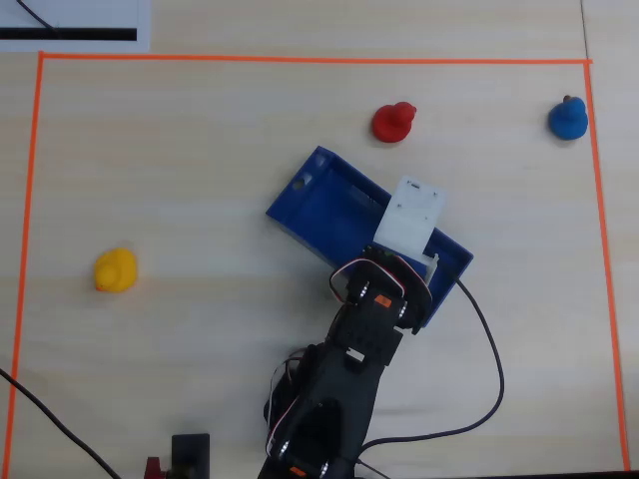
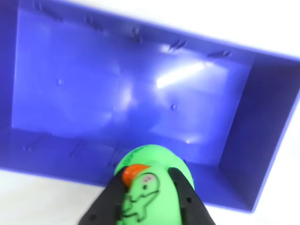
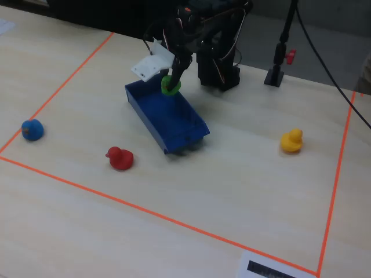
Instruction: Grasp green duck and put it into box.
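Wrist view, item 1: green duck (image 2: pixel 150 187), clamped between the two dark fingers (image 2: pixel 107 201) of the end effector (image 2: pixel 149 206), one on each flank. Red-orange beak toward the upper left of the frame; long axis runs roughly up-down in this view; a drawn figure shows on the body. Duck is held off the floor of the box (image 2: pixel 140 93), over its near wall.

Fixed view, item 1 again: green duck (image 3: pixel 170 86) hangs at the end effector (image 3: pixel 171 81) above the end of the box (image 3: pixel 168 119) nearest the arm. Heading not legible here.

Item 2: box, dark blue shallow tray, lying diagonally on the counter (image 3: pixel 243 191); interior bare in the wrist view.

Overhead view, item 3: box (image 1: pixel 329 205) partly covered by the arm and its white wrist housing; a small hole in its upper-left end wall. Duck hidden.

Other stock, all well apart from the box: yellow duck (image 1: pixel 115 269), red duck (image 1: pixel 392 123), blue duck (image 1: pixel 567 119). Orange tape border (image 1: pixel 300 58) frames the counter.
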{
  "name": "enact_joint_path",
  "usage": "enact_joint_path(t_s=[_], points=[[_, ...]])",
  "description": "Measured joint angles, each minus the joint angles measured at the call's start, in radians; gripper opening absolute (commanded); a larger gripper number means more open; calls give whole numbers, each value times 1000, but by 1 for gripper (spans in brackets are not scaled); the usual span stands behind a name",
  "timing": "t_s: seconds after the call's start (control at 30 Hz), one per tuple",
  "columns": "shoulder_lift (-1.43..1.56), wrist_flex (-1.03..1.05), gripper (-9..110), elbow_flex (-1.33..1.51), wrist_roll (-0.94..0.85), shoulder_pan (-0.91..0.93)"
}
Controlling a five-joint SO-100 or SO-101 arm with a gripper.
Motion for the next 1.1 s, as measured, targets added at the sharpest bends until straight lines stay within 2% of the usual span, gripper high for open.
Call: enact_joint_path(t_s=[0.27,0.37,0.63,0.87,1.1], points=[[-31,-98,27,0,-17,12],[-31,-104,13,0,-28,25],[75,-132,0,-118,109,37],[295,-114,0,-63,141,-242],[411,132,0,121,129,-522]])
